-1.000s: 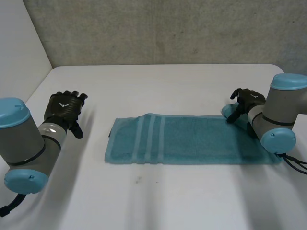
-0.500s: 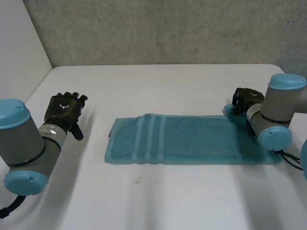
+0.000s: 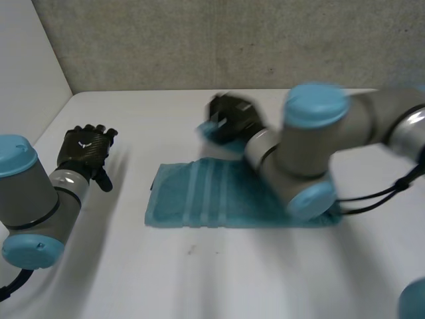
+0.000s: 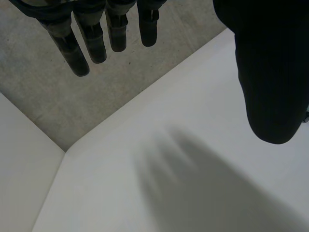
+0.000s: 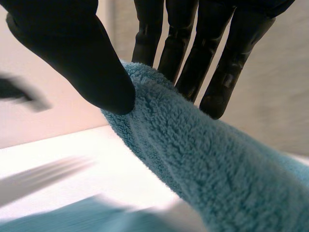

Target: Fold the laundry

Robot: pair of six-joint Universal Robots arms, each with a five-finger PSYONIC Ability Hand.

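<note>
White worktop (image 3: 219, 279), bare in front and to both sides, ending at a wall behind and beside the left arm. Teal towel (image 3: 212, 199) flat mid-worktop, one end raised above its striped end. Right hand (image 3: 232, 118) pinching that raised end between thumb and straight fingers. Left hand (image 3: 84, 149) spread, empty, well apart. Likely risks: shallow pinch slipping, or the end landing skewed off the edges.

Grey arms (image 3: 40, 193), light-blue caps (image 3: 316, 104), black hands (image 3: 83, 149)
</note>
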